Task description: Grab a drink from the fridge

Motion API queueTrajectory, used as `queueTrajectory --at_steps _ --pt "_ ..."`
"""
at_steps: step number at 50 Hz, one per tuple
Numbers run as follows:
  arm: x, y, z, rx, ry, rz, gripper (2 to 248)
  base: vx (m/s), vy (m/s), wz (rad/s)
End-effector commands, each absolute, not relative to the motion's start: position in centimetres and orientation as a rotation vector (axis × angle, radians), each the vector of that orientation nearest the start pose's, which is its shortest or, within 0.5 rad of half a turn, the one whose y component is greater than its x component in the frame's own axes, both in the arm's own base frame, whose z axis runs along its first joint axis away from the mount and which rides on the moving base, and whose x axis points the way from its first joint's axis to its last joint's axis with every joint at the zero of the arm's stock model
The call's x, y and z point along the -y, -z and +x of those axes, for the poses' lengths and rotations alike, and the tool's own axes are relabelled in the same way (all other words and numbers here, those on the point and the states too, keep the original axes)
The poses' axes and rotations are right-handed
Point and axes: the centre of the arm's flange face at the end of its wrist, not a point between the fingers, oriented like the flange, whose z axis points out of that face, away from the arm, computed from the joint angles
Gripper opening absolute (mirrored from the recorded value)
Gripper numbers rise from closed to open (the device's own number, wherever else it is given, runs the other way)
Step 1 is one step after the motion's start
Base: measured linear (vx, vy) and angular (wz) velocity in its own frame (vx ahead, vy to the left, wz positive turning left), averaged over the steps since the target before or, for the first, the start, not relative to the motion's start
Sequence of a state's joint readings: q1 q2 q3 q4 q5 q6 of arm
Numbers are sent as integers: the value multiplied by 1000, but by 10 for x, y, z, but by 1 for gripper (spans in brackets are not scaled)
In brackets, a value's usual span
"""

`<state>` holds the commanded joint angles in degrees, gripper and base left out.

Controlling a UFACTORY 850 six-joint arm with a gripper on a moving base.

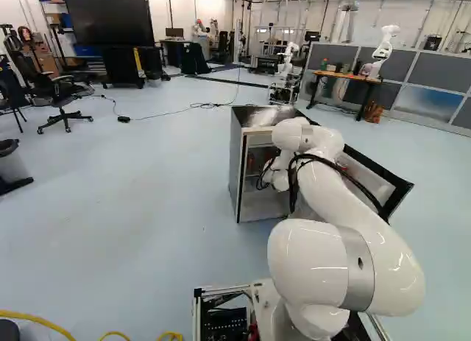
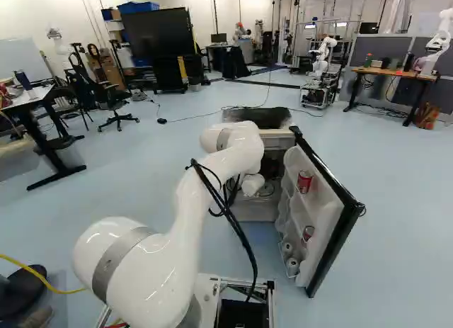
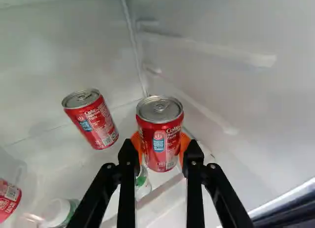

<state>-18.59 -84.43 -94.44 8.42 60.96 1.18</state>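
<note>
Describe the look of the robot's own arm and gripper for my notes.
The arm is glossy white with rounded joints and a silver-grey band; black cables run along it. The gripper is black, two-fingered, with orange pads and small exposed screws.

white lettering (image 3: pixel 173 131) and blue labels (image 3: pixel 159 145) mark red cans (image 3: pixel 160 163).

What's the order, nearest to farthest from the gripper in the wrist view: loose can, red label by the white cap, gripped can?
1. Gripped can, held in the gripper.
2. Loose can, off to one side.
3. Red label, same side, farther out.
</note>
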Motion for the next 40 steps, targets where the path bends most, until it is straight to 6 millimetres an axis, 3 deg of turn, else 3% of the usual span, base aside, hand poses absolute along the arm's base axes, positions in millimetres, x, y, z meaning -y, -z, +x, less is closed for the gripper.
queueTrajectory --at_steps 19,40 --pt "221 -17 627 -696 1863 -2727 95 0 0 0" --pt "193 -59 596 -661 1788 -2765 95 0 0 0"
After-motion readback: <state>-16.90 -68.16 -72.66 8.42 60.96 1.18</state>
